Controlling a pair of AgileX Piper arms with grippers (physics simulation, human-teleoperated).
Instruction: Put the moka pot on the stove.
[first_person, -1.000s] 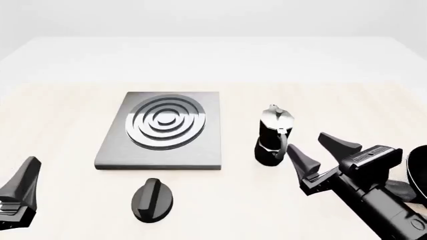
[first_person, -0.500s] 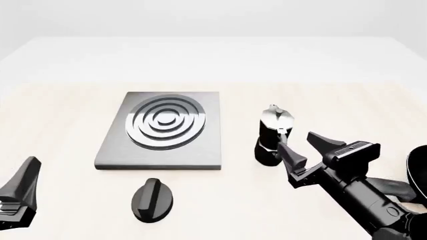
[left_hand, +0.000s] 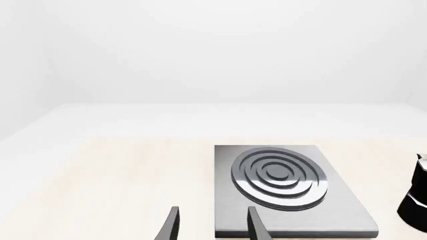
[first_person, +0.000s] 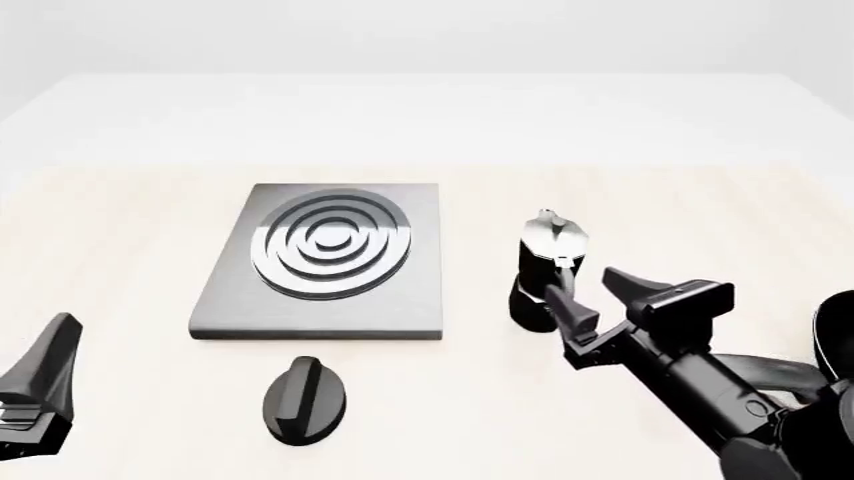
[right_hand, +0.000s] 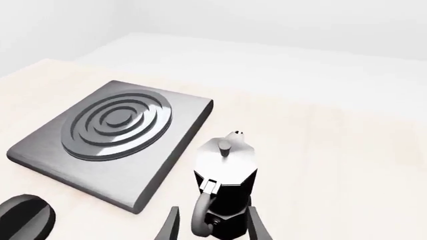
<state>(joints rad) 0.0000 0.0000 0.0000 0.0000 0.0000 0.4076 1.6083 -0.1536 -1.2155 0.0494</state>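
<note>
The moka pot (first_person: 545, 268), black with a silver lid, stands upright on the table just right of the stove (first_person: 327, 262), a grey plate with a ring burner. My right gripper (first_person: 595, 297) is open, right at the pot's handle side. In the right wrist view the pot (right_hand: 227, 180) sits close ahead with its curved handle in the gap between my fingers (right_hand: 171, 226), which are not closed on it; the stove (right_hand: 113, 135) lies beyond. My left gripper (first_person: 40, 385) is open and empty at the near left, with the stove (left_hand: 287, 200) and pot (left_hand: 417, 200) ahead.
A black oval knob (first_person: 304, 398) lies on the table in front of the stove, also in the right wrist view (right_hand: 27, 217). The rim of a black pan (first_person: 838, 340) shows at the right edge, behind my right arm.
My right gripper has moved left and forward, from just right of the moka pot to right at its handle. The pot, stove and left arm have not moved.
</note>
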